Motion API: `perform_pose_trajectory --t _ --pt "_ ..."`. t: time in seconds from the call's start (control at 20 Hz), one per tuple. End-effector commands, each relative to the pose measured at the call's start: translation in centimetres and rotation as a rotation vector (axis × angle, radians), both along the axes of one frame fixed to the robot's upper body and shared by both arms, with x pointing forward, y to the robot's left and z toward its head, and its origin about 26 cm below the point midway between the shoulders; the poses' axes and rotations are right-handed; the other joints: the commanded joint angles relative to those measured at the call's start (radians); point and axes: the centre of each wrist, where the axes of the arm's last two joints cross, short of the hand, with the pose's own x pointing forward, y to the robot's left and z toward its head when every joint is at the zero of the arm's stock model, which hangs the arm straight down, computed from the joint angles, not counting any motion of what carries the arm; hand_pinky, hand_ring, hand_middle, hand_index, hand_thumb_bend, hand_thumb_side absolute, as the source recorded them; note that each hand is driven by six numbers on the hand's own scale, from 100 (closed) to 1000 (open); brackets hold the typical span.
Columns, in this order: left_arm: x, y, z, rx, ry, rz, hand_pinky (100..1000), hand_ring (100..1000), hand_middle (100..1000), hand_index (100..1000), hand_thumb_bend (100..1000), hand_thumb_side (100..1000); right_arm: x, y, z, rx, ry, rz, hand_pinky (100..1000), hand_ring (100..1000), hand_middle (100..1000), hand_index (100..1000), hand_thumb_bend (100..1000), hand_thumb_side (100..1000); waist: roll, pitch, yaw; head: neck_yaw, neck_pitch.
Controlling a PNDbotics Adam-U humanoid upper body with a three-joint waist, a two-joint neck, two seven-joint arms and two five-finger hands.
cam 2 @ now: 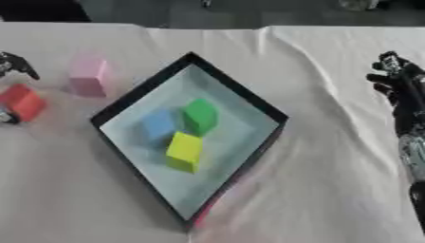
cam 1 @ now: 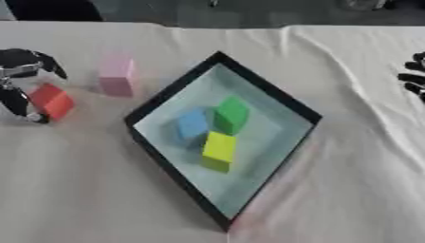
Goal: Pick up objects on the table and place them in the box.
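We look down on a counter (cam 1: 348, 190) draped in a pale cream cloth that lies in soft wrinkles; beyond its far edge the room is dark and grey, with nothing we can make out clearly. Near the middle sits a shallow square box with a black rim and pale greenish floor (cam 1: 166, 97), turned so its corners point toward and away from us. Inside it lie three blocks close together: a green block (cam 1: 231, 115), a blue block (cam 1: 192, 124) touching its left side, and a yellow block (cam 1: 219, 149) just in front of them. Left of the box, on the cloth, a pink block (cam 1: 116, 75) stands upright. Further left, the robot's black left hand (cam 1: 18, 71) has its fingers (cam 1: 15, 102) open beside a red block (cam 1: 51, 100). At the right edge, the black right hand (cam 2: 397, 80) rests idle; its fingers are spread apart, holding nothing.
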Motion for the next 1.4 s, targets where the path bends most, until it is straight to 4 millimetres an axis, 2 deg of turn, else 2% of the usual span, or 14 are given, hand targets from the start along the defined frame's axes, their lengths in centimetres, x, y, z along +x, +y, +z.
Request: perform_pose_trajectory --t 0.05,0.4,0.5,0.6,0.85,0.95,1.05,1.15,1.3,1.4 --pt "-0.3 0.5 2.5 0.026 -0.043 0.035 845 856 785 826 642 100 0.0 -0.4 0.9 -0.019 -0.022 -0.004 895 758 744 796 100 638 -0.006 -0.004 -0.002 0.004 -0.012" --pt "-0.2 0.9 2.1 0.041 -0.039 0.052 834 844 759 799 650 100 -0.1 -0.6 0.8 -0.016 -0.022 -0.014 895 758 744 796 100 655 -0.006 -0.003 -0.006 0.005 -0.013" --pt "-0.2 0.9 2.1 0.045 -0.035 0.045 817 817 730 778 657 100 -0.1 -0.5 0.7 -0.015 -0.021 -0.013 896 758 744 796 100 658 -0.006 -0.003 -0.006 0.005 -0.012" --pt "-0.2 0.8 2.1 0.050 -0.035 0.040 790 769 664 732 660 100 -0.1 -0.5 0.7 -0.013 -0.020 -0.012 896 758 744 797 100 658 -0.006 -0.003 -0.006 0.005 -0.012" --pt "-0.4 0.3 3.1 0.049 -0.146 0.001 641 525 432 473 628 100 -0.1 -0.7 0.7 -0.014 -0.018 -0.013 897 759 745 798 100 663 -0.005 -0.005 -0.006 0.003 -0.008" --pt "-0.7 -0.5 4.5 0.028 -0.236 -0.049 635 508 416 454 623 100 -0.2 -0.7 0.7 -0.016 -0.021 -0.014 897 759 744 798 100 660 -0.004 -0.006 -0.007 0.004 -0.005" --pt "-1.5 -2.3 6.8 0.032 -0.323 -0.148 634 507 413 449 617 100 -0.3 -0.9 0.8 -0.019 -0.026 -0.016 898 758 744 798 100 656 -0.004 -0.009 -0.007 0.004 0.000" --pt "-2.7 -5.0 9.4 -0.002 -0.385 -0.280 634 505 413 450 612 100 -0.3 -0.9 1.1 -0.025 -0.031 -0.012 898 759 745 798 100 652 -0.003 -0.013 -0.006 0.003 0.004" --pt "-4.5 -10.7 12.0 -0.074 -0.393 -0.494 640 514 420 458 613 100 -0.3 -0.9 1.6 -0.029 -0.045 -0.004 898 760 746 799 100 644 -0.001 -0.022 -0.004 0.001 0.011" --pt "-5.5 -14.9 12.6 -0.083 -0.349 -0.619 645 523 429 468 615 100 -0.2 -0.7 2.1 -0.030 -0.055 0.007 898 762 748 800 100 641 -0.001 -0.031 -0.003 -0.004 0.013"
